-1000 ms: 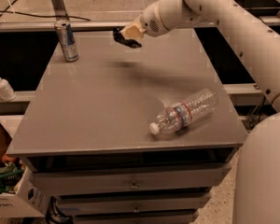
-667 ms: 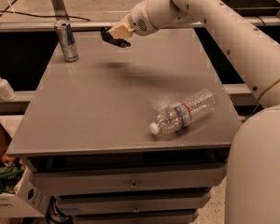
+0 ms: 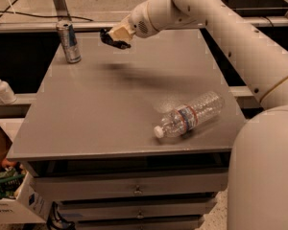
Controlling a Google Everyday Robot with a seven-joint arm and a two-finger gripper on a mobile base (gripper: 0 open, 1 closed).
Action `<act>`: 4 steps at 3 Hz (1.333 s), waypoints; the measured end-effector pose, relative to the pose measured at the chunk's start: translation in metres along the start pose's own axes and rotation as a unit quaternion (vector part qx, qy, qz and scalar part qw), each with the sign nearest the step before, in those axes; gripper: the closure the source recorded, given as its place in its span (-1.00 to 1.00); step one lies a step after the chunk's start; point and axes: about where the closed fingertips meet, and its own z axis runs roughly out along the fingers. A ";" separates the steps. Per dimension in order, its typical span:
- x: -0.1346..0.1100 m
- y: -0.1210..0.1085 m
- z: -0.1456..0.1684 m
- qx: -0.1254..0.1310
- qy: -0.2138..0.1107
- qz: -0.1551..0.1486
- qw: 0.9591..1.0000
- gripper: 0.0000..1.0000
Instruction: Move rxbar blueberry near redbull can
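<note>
My gripper (image 3: 117,36), upper centre-left of frame, is clamped on the rxbar blueberry (image 3: 109,37), held above the table (image 3: 101,114) for setting down beside the redbull can (image 3: 68,42) at upper left.

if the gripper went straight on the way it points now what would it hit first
Likely the redbull can: the gripper, holding the rxbar blueberry above the table, points toward it, though depth is unclear.

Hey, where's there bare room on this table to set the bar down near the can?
Bare tabletop lies right of and in front of the redbull can, below the gripper holding the rxbar blueberry. The rest of the left half is free too. The near right is taken, by the lying water bottle.
</note>
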 end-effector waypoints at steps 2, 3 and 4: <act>-0.007 0.011 0.049 -0.037 -0.013 -0.027 0.999 1.00; 0.001 0.013 0.068 -0.047 -0.006 -0.035 0.998 1.00; 0.009 0.015 0.083 -0.055 0.003 -0.040 0.998 1.00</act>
